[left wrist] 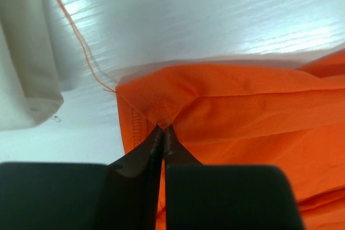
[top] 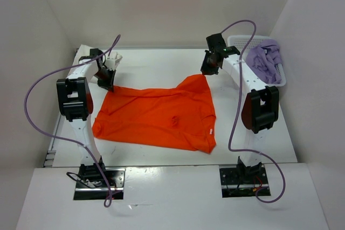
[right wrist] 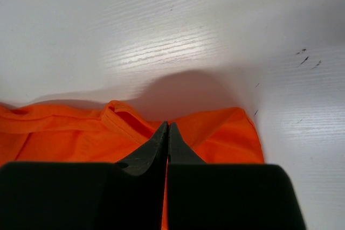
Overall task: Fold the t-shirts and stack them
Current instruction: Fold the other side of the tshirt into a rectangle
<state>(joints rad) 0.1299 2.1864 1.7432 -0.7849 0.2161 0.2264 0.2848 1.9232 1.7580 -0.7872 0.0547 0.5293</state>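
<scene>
The orange t-shirt (top: 156, 117) lies spread across the middle of the table. My left gripper (top: 107, 84) is shut on its far left corner; in the left wrist view the fingertips (left wrist: 163, 127) pinch a peak of orange cloth (left wrist: 242, 111). My right gripper (top: 207, 71) is shut on the far right corner, which is pulled up into a point; its tips (right wrist: 167, 124) bite the orange hem (right wrist: 226, 133). The cream-white t-shirt (top: 114, 57) sits just behind the left gripper and also shows in the left wrist view (left wrist: 21, 52). The lavender t-shirt (top: 264, 60) lies bunched in the basket.
A white perforated basket (top: 240, 40) stands at the far right corner of the table, close to the right arm. White walls close in the table on three sides. A loose orange thread (left wrist: 75, 30) trails from the shirt corner.
</scene>
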